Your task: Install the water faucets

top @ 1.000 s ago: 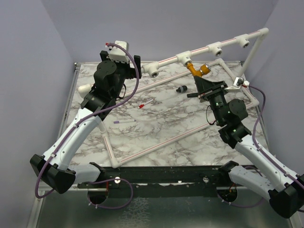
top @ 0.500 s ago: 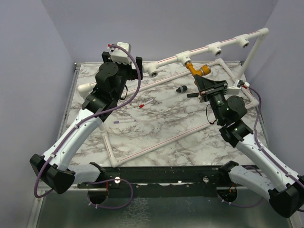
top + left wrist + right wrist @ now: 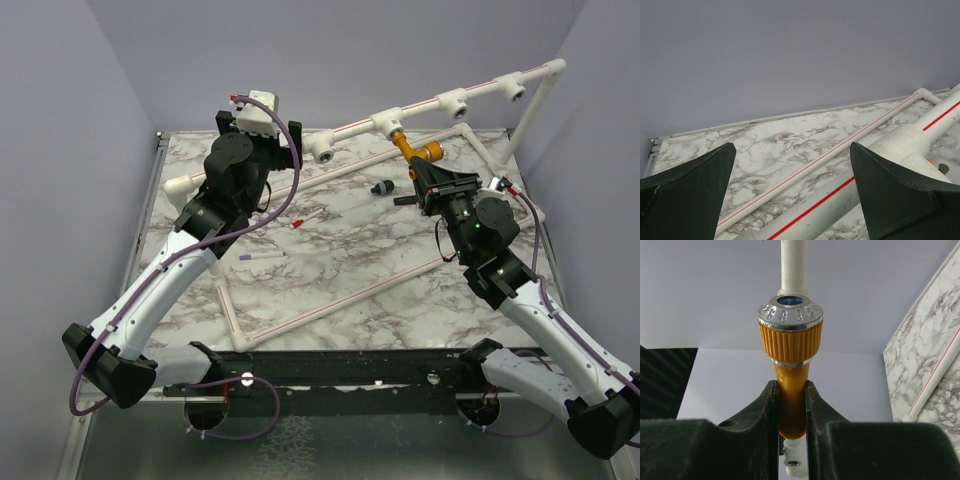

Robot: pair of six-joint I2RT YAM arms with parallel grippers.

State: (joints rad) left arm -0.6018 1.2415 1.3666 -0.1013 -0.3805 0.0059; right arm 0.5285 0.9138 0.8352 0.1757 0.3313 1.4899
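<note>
One water faucet [image 3: 408,148] is in view, mustard-orange with a silver ringed end, held just under the second from left of four tee sockets [image 3: 385,122] on the raised white pipe [image 3: 480,92]. Right pincer [image 3: 791,387] is clamped on its orange stem. Left pincer [image 3: 791,150] stands spread wide, gripping nothing, beside the pipe's left end. On the marble desk [image 3: 330,270] lie one small black part [image 3: 380,187], three thin sticks [image 3: 306,218] and a white pipe frame [image 3: 340,300].

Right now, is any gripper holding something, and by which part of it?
The right gripper is shut on the orange faucet, pinching its smooth neck below the ribbed collar. The left gripper is open and grips nothing.
</note>
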